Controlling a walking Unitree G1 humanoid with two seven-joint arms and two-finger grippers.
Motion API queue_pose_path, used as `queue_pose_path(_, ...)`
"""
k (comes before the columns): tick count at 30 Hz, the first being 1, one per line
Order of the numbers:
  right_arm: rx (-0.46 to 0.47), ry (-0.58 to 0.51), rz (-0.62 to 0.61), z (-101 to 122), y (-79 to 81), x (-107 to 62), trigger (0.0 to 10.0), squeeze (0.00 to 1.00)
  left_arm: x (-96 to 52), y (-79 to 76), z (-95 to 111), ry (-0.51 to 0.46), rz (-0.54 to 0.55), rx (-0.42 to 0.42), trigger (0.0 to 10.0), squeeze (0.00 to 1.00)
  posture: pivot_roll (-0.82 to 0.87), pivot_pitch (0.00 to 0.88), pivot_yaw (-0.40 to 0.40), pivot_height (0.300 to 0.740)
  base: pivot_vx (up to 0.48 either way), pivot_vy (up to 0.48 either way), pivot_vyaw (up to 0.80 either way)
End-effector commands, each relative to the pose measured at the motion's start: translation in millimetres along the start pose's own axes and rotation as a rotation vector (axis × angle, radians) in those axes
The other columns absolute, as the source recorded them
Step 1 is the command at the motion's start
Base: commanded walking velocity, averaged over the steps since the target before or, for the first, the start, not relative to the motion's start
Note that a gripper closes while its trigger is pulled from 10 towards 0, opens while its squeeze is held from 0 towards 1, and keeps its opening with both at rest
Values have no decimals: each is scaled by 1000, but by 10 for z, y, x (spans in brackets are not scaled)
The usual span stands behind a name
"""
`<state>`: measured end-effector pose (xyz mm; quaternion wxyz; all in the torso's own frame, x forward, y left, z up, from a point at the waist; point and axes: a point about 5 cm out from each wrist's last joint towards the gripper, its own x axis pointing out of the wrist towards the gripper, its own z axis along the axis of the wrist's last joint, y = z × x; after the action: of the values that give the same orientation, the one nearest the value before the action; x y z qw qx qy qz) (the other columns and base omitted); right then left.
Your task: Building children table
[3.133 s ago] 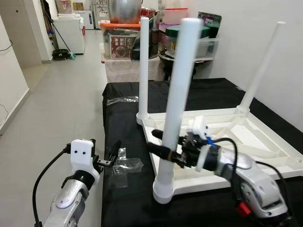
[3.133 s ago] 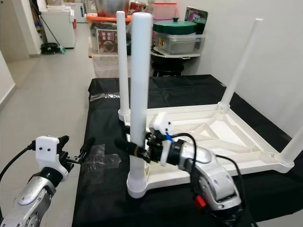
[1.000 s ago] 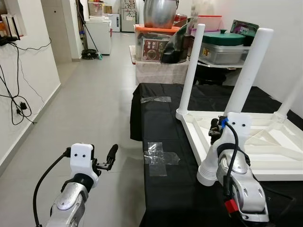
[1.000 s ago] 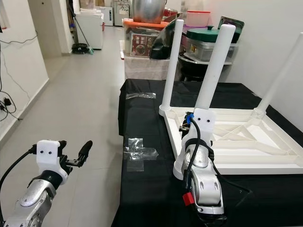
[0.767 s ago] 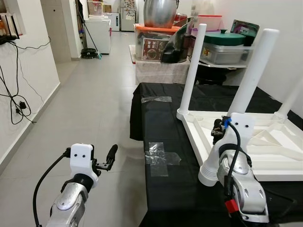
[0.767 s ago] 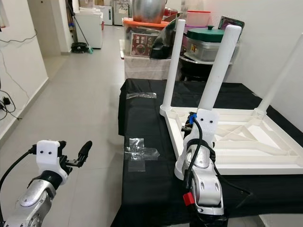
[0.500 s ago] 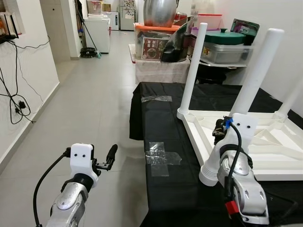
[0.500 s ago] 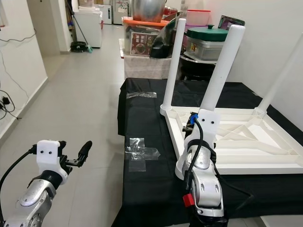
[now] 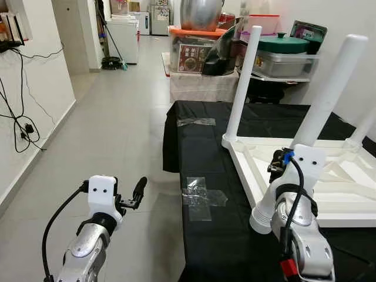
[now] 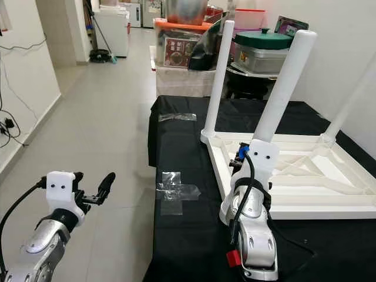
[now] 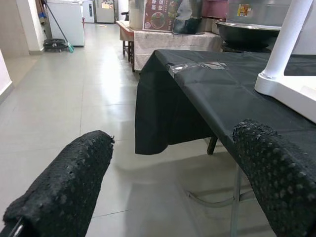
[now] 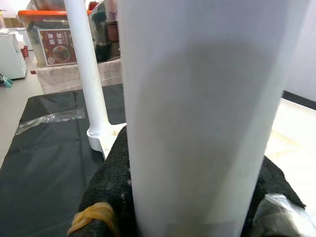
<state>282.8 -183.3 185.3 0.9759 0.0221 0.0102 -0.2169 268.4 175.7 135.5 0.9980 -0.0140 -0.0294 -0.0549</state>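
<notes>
The white plastic children's table lies upside down on the black-covered worktop, and the near white tubular leg, seen upright three seconds ago, still stands upright in its corner socket. It is clamped between the fingers of the right gripper, so the seating of this leg is judged unfinished. The left gripper is held wide open and empty over the floor, as before.

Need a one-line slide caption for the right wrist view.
Right gripper clamps its black fingers around a white table leg; a second leg stands behind.
</notes>
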Motion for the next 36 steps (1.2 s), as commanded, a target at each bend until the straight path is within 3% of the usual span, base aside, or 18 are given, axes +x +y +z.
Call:
queue_pose_path(1, -90, 234, -120, -488, -210, -16, 0, 0, 0, 13, -35, 13, -1, 5, 10000, 0, 33, 0, -35, 740, 0, 0, 0)
queue_pose_path(7, -92, 225, -110, -470, -198, -11, 0, 0, -6, 14, -39, 14, 1, 3, 10000, 0, 32, 0, -36, 740, 0, 0, 0)
queue_pose_path(8, -91, 222, -102, -466, -192, -9, 3490, 0, -6, 14, -40, 14, 2, 2, 10000, 0, 32, 0, -36, 740, 0, 0, 0)
queue_pose_path(9, -86, 204, -91, -440, -182, -6, 8392, 0, -6, 14, -41, 15, 1, 2, 10000, 0, 32, 0, -36, 740, 0, 0, 0)
queue_pose_path(10, -82, 184, -73, -407, -168, 0, 10000, 0, -4, 12, -41, 15, 0, 2, 10000, 0, 25, 0, -32, 740, 0, 0, 0)
queue_pose_path(36, -52, -7, -37, -104, -177, -2, 10000, 0, 26, 5, -48, 17, -15, -3, 10000, 0, 13, 0, -19, 740, 0, 0, 0)
